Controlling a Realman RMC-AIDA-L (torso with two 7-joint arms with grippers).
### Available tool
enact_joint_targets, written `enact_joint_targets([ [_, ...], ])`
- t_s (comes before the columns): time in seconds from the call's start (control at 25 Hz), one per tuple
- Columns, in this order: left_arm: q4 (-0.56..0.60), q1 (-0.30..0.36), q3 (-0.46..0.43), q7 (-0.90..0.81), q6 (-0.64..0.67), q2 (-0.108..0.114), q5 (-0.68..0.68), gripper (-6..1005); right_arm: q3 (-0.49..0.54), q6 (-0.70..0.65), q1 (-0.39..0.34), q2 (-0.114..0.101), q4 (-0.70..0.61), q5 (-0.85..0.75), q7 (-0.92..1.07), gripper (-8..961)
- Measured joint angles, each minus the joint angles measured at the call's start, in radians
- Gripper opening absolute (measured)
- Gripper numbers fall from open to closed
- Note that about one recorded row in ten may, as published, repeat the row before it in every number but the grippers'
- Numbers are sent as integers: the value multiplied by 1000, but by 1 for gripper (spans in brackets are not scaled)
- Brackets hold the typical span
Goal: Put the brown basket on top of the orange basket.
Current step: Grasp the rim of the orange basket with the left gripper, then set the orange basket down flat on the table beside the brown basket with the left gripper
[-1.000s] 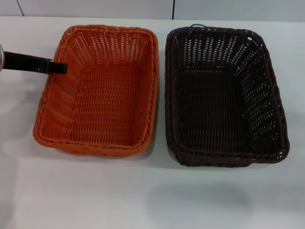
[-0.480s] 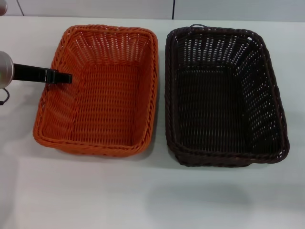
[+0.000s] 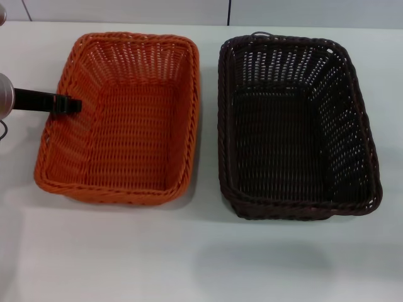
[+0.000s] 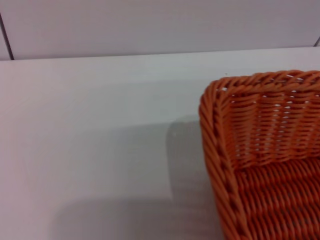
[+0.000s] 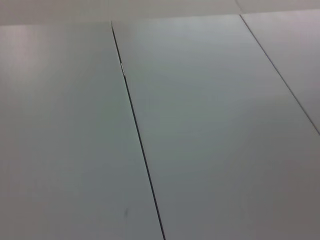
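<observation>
The orange basket point(image 3: 119, 119) has slid toward nine o'clock, away from the brown basket point(image 3: 296, 126). The left pincer point(image 3: 70, 104), clamped on its nine o'clock rim, holds it.

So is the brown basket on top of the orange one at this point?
No. The brown basket stands upright on the table beside the orange basket, a strip of table between them. The left gripper is at the orange basket's rim.

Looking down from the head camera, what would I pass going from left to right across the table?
left gripper → orange basket → bare strip of the table → brown basket
</observation>
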Motion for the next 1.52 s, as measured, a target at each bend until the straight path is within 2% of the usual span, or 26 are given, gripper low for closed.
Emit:
enact_joint_targets([
  [0.32,6,-4,-1,74,-10,1,-9,413,0,0,0,1,-4,0,0,822],
  [0.52,9,-24,-52,285,-66,4,-22,312,0,-10,-1,2,-11,0,6,821],
  [0.64,9,-24,-52,285,-66,4,-22,248,0,-15,-1,2,-11,0,7,821],
  [0.68,8,-34,-92,345,-85,4,-42,227,0,-16,0,2,-11,0,7,821],
  [0.72,8,-34,-92,345,-85,4,-42,227,0,-16,0,2,-11,0,7,821],
  [0.76,2,-76,-230,503,-151,6,-116,227,0,-17,1,2,-10,0,7,821],
  [0.88,2,-76,-230,503,-151,6,-116,226,0,-21,2,1,-10,0,8,821],
  [0.92,-4,-116,-318,594,-223,17,-153,226,1,-24,2,1,-10,0,8,821],
  [0.96,-22,-160,-389,668,-305,37,-195,226,2,-30,2,0,-10,0,8,821],
  [1.04,-41,-193,-434,720,-360,52,-222,222,3,-34,2,0,-10,0,8,821],
  [1.24,-50,-245,-488,808,-470,65,-230,214,4,-52,2,0,-11,0,8,821],
  [1.28,-61,-275,-502,862,-529,69,-231,213,5,-55,2,0,-12,0,8,821],
  [1.52,-84,-312,-504,942,-582,71,-232,208,4,-64,4,0,-12,-3,9,821],
])
